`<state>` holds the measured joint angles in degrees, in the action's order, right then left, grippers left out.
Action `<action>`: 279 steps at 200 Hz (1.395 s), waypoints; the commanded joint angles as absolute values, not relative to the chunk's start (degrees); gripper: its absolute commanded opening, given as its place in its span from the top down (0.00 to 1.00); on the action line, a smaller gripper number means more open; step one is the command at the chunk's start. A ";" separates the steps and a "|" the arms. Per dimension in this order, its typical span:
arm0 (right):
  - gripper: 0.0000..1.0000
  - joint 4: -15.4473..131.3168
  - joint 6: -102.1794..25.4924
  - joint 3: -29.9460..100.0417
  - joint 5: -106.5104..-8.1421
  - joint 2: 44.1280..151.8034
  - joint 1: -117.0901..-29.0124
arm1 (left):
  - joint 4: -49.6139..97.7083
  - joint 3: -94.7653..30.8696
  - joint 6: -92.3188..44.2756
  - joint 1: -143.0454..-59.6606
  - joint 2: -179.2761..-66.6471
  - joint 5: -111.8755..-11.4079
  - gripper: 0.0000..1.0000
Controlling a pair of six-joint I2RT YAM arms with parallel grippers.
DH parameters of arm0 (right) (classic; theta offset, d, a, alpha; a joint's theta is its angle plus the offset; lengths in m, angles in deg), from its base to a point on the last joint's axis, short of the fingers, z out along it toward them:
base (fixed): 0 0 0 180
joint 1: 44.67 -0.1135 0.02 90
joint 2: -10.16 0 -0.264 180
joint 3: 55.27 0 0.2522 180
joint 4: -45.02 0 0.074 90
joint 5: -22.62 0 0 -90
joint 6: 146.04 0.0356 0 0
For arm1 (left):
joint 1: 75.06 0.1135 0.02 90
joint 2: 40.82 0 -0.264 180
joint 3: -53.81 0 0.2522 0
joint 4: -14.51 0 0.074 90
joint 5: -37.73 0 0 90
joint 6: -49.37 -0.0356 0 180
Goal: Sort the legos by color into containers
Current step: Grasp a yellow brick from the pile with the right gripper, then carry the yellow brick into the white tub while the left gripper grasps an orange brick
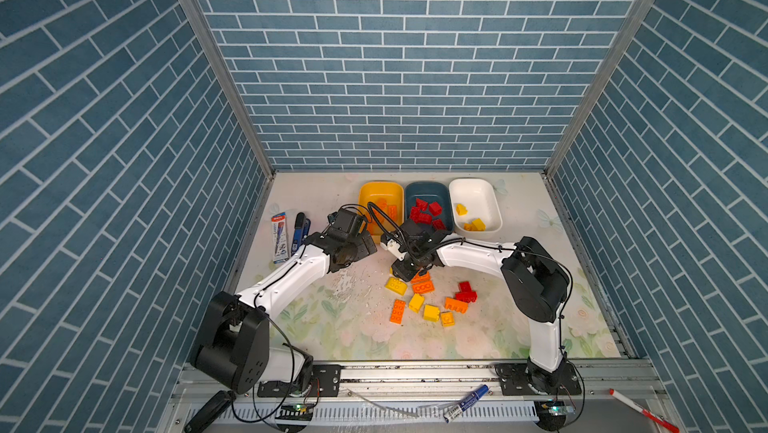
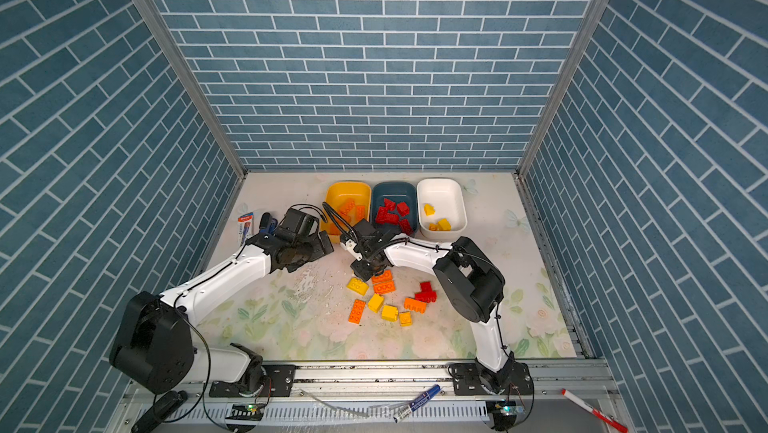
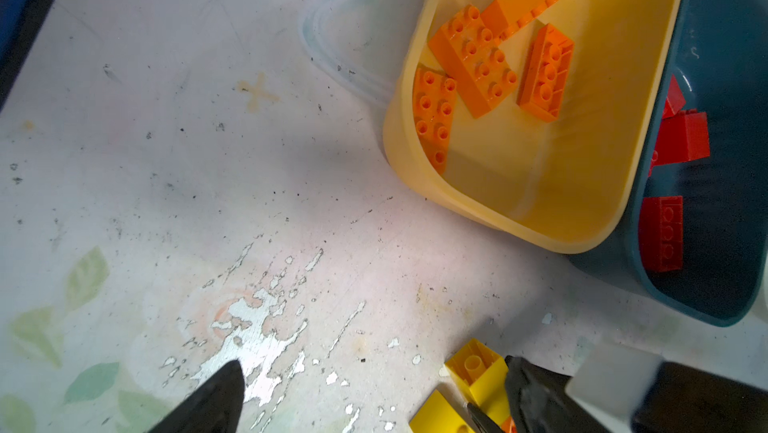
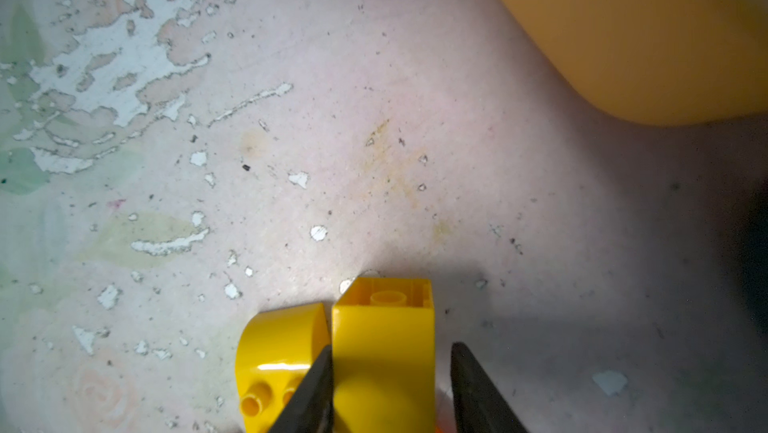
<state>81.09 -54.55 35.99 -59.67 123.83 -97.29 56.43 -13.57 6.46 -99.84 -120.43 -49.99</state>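
My right tool point(image 4: 390, 347) straddles a yellow brick point(image 4: 382, 327), jaws apart, not yet clamped. My left tool point(image 1: 368, 244) stands wide apart.

three tubs point(image 1: 428, 184) sit side by side at twelve o'clock on the table point(image 1: 511, 327), legos point(image 1: 428, 211) in each. loose legos point(image 1: 417, 301) lie near the centre, pens point(image 1: 297, 234) at nine o'clock.

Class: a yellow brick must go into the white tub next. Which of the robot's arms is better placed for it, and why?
Right: the right gripper straddles a yellow brick, and the white tub stands on that arm's side. The left gripper is open over bare mat.
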 commanded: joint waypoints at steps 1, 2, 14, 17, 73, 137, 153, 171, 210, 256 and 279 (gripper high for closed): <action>0.60 81.88 -54.57 38.03 -60.99 124.74 -97.53 | 55.86 -13.12 6.27 -99.55 -120.68 -49.99 0.01; 0.61 81.80 -54.65 37.99 -61.02 124.71 -97.56 | 55.86 -13.12 6.25 -99.57 -120.69 -50.03 0.01; 0.65 80.84 -54.89 37.06 -61.23 123.63 -97.53 | 55.86 -13.12 6.15 -99.58 -120.67 -49.99 0.01; 0.66 80.66 -55.04 36.74 -61.23 123.26 -97.57 | 55.86 -13.06 6.20 -99.58 -120.61 -49.99 0.01; 0.71 76.31 -55.28 29.91 -61.87 110.29 -93.66 | 56.38 -14.62 5.56 -102.22 -122.18 -48.73 0.01; 0.70 67.40 -42.18 21.34 -60.06 98.18 -75.50 | 56.48 -22.78 -4.22 -110.58 -129.08 -48.53 0.01; 0.70 66.07 -37.80 20.87 -60.99 98.42 -70.33 | 57.26 -25.26 -7.73 -112.54 -131.42 -49.61 0.01; 0.70 65.85 -34.69 22.14 -61.05 100.64 -65.27 | 58.08 -27.52 -11.39 -114.55 -133.82 -51.21 0.01; 0.69 69.55 -34.50 29.86 -63.57 109.58 -60.05 | 62.97 -33.75 -19.70 -118.56 -140.46 -53.34 0.01; 0.67 71.60 -34.24 41.20 -66.85 120.69 -57.86 | 70.30 -41.60 -26.04 -123.55 -149.02 -48.87 0.01; 0.47 75.41 -34.08 46.76 -68.27 124.30 -57.71 | 71.12 -42.93 -27.27 -123.71 -151.11 -50.01 0.01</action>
